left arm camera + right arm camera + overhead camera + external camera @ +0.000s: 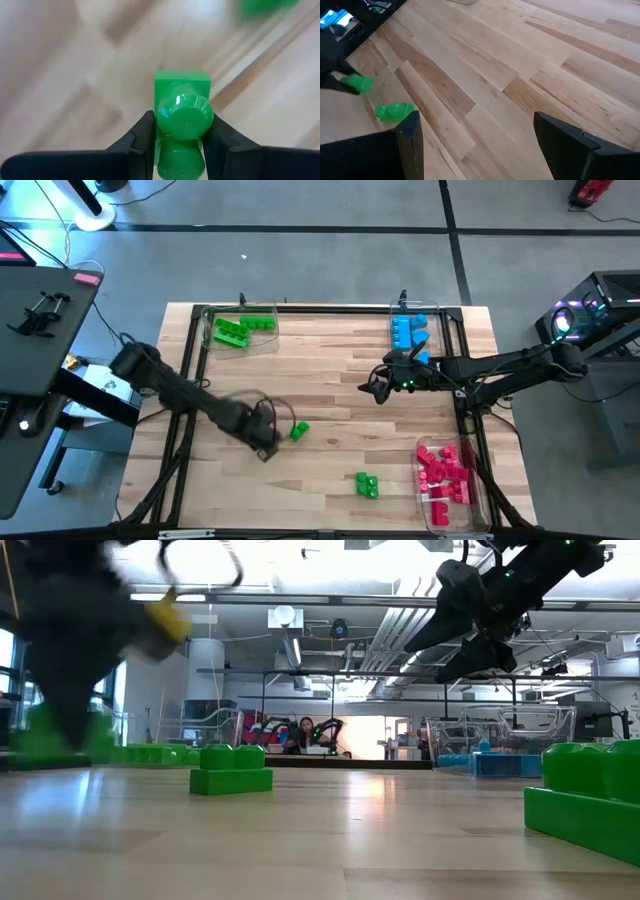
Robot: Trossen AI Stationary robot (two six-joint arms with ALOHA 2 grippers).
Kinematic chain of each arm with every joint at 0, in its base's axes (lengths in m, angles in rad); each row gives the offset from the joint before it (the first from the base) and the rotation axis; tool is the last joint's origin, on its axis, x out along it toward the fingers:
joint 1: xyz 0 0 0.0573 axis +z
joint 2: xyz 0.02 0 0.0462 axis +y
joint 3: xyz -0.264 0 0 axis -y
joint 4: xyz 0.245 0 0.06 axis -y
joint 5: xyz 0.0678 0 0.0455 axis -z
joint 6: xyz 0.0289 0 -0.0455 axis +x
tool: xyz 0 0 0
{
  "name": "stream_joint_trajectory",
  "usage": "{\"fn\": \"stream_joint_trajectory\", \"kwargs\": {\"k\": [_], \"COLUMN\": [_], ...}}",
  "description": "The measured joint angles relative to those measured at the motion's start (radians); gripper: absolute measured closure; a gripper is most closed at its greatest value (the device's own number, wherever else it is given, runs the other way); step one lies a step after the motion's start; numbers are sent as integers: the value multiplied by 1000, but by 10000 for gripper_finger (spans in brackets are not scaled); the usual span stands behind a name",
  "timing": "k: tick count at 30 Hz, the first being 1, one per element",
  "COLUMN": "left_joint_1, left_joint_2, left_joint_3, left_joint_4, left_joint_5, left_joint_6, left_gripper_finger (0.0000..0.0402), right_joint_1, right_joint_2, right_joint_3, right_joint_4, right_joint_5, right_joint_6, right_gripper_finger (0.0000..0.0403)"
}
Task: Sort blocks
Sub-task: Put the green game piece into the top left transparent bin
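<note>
My left gripper (266,440) is over the near-left part of the table, shut on a bright green block (182,95). The gripper hides that block in the high view; it shows blurred in the low view (55,735) and the right wrist view (357,83). Another green block (299,431) rests flat on the wood just to the gripper's right. A small green cluster (367,484) lies near the near edge. My right gripper (379,387) hangs open and raised (470,635) over the table's middle right, touching nothing. My left gripper pinches the green block between its two fingers (142,137), which sit on its two opposite side faces (159,117). A round stud of the block (186,117) faces the wrist camera. The block sits low by the table; whether it is lifted clear I cannot tell.
Clear trays stand at the table's edges: green blocks in the far-left one (240,328), light blue blocks in the far-right one (410,330), red-pink blocks in the near-right one (447,470). A dark frame (330,307) runs around the table. Bare wood lies in the middle.
</note>
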Motion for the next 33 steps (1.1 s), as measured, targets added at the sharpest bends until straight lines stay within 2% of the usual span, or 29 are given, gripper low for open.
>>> {"fn": "stream_joint_trajectory", "kwargs": {"k": [4, 7, 9, 11, 16, 19, 21, 26, 33], "left_joint_1": [132, 269, 399, 559, 980, 1158, 1237, 1324, 1311], "left_joint_2": [-167, -307, -382, -426, -415, -332, -276, -181, -186], "left_joint_3": [36, 93, 129, 158, 159, 157, 156, 156, 156], "left_joint_4": [-27, -94, -94, -45, 95, 94, 93, 114, 101], "left_joint_5": [-181, -430, -577, -610, -401, -302, -211, 19, 142], "left_joint_6": [185, 341, 480, 638, 950, 1023, 1031, 1000, 981], "left_gripper_finger": [318, 310, 293, 283, 281, 277, 265, 212, 139], "right_joint_1": [0, 7, 16, 25, 41, 48, 48, 48, 48], "right_joint_2": [0, 0, 0, 0, 0, 0, 0, 0, 0], "right_joint_3": [0, 0, 0, 0, 0, 0, 0, 0, 0], "right_joint_4": [37, 93, 134, 168, 200, 200, 204, 205, 205], "right_joint_5": [-24, -31, -24, -19, 46, 87, 91, 92, 92], "right_joint_6": [35, 56, 71, 80, 134, 166, 185, 224, 216], "right_gripper_finger": [149, 149, 149, 149, 149, 149, 149, 149, 149]}}
